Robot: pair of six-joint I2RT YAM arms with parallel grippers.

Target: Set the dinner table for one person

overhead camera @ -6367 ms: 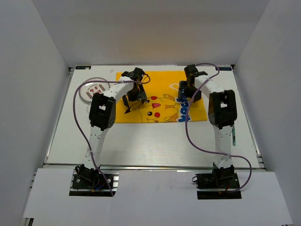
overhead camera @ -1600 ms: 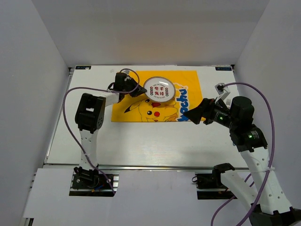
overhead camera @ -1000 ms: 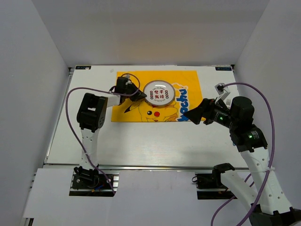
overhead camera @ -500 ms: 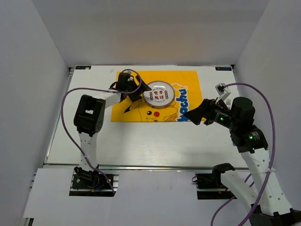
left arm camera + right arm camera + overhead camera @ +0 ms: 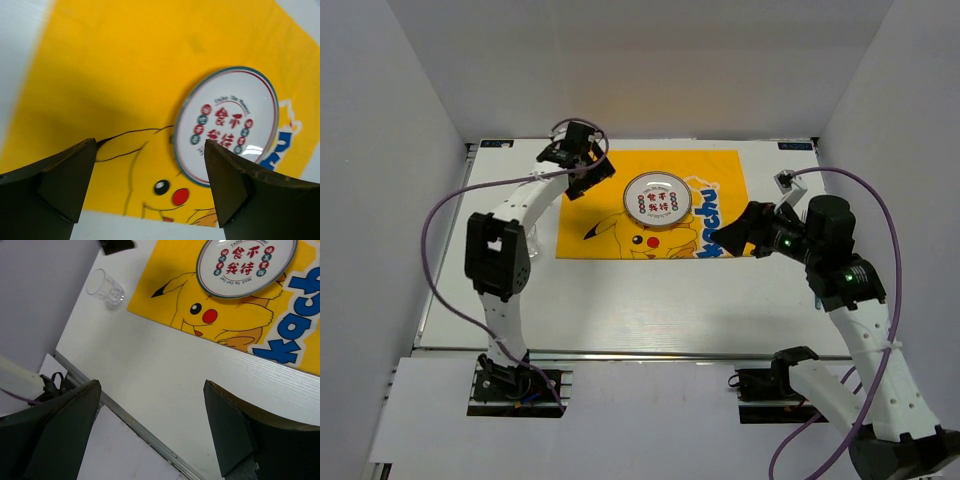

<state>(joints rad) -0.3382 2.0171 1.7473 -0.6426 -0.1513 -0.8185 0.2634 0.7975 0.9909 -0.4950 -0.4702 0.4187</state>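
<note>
With the left gripper (image 5: 149, 145) and right gripper (image 5: 151, 385) both gaping empty, the glass (image 5: 105, 287) on the surface (image 5: 165, 370), likely fragile and slippery, is probably wanting a gentle mid-wall grasp.

yellow Pikachu mat (image 5: 620, 215), white plate (image 5: 657, 200) (red lettering)

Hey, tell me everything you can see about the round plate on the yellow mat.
The plate is round, white and glossy, with a thin dark ring and a red line at its rim. Red Chinese characters fill the centre, ringed by small red and blue medallions. It lies flat and empty on the mat, covering the top of the printed Pikachu. Nothing else touches it.
</note>
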